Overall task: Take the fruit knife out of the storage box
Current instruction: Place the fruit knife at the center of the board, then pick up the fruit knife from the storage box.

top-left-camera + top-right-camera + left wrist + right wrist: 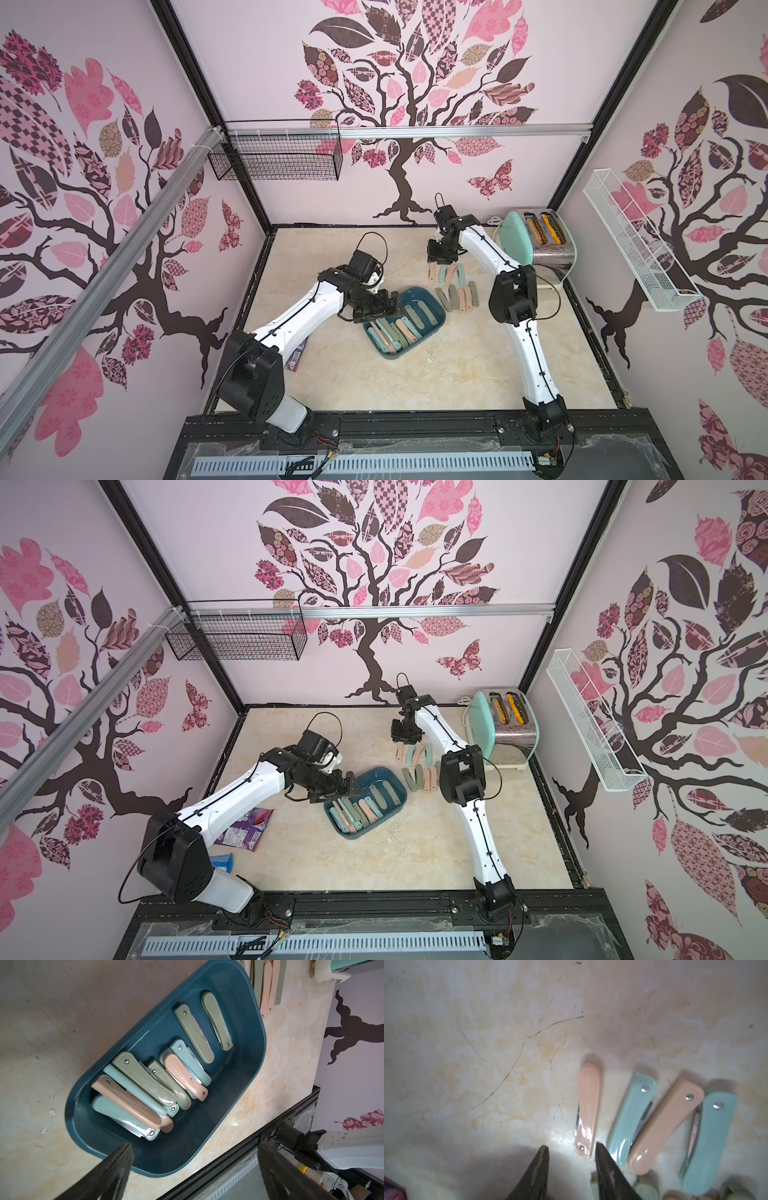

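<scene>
We see folded fruit knives point(143, 1082) lying crosswise in the storage box point(417, 296), long axes roughly parallel; left gripper point(193, 1146) spread wide above it; right gripper point(571, 1145) parted, empty, beside a pink knife point(588, 1105) on the table point(488, 1043).

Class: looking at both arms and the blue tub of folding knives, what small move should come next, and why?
Probably the right gripper should move to the storage box and close on a knife, perhaps the pink fruit knife atop the pile. The left jaws stand wide open, empty, above the box's fuller end; the right gripper hangs empty by knives laid on the table.
</scene>
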You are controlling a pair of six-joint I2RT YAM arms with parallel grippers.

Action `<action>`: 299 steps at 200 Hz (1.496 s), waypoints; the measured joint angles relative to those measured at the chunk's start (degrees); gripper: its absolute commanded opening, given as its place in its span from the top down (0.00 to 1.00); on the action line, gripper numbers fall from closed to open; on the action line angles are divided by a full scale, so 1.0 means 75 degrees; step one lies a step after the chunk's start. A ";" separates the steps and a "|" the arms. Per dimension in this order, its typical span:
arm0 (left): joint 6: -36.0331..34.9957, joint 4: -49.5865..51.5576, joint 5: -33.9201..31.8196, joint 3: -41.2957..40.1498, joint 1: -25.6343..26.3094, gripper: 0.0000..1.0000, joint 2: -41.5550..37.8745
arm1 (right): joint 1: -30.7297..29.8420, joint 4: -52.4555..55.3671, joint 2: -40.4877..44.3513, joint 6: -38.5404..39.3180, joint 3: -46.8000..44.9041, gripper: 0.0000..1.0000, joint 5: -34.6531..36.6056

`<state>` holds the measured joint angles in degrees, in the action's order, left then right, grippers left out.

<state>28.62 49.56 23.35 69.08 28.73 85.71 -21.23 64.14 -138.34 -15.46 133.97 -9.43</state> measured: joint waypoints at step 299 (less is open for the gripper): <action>0.0353 0.0609 -0.0475 -0.1769 -0.0376 0.02 -0.3077 | -0.2996 0.0216 0.1172 0.0615 -0.3666 0.63 0.1862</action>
<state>31.27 54.13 19.79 55.81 25.91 62.63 -43.70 65.76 -129.56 -10.85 106.48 4.54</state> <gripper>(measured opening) 0.984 0.369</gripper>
